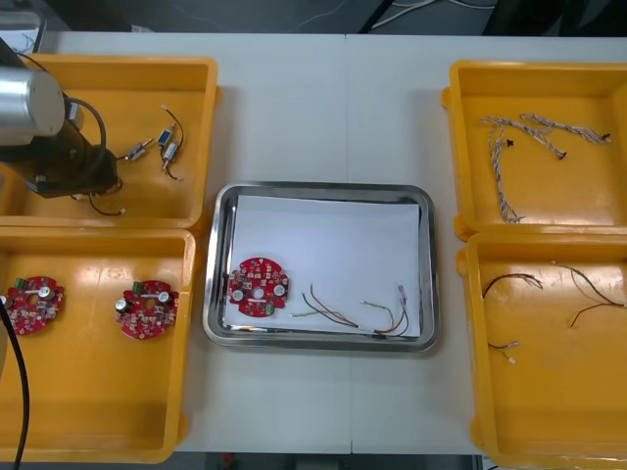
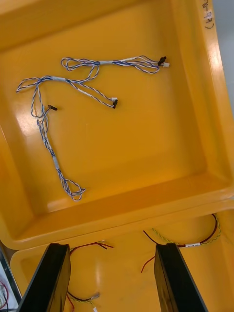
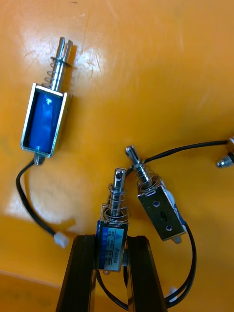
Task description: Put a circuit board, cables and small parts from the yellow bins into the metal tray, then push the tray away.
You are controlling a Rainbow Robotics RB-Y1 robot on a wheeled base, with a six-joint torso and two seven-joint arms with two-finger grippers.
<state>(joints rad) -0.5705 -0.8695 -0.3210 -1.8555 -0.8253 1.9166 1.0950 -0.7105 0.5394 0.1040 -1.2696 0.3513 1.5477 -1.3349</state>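
Black fingers of the left gripper (image 3: 112,241) pinch a small metal part (image 3: 113,229) with a blue body, held apart only by its width, low in the far yellow bin (image 1: 191,93) on the left side. A second part (image 3: 158,214) lies just beside the held one, its black lead looping behind the fingers. A third part (image 3: 43,119) lies well apart.

Over the right-hand bins the right gripper (image 2: 112,248) hangs with fingers spread wide, holding nothing, above red and yellow cables (image 2: 195,243). Twisted blue and white cables (image 2: 105,62) lie in the next bin beyond.

Between the bins, the metal tray (image 1: 318,191) holds one red circuit board (image 1: 259,287) and thin cables (image 1: 338,315).
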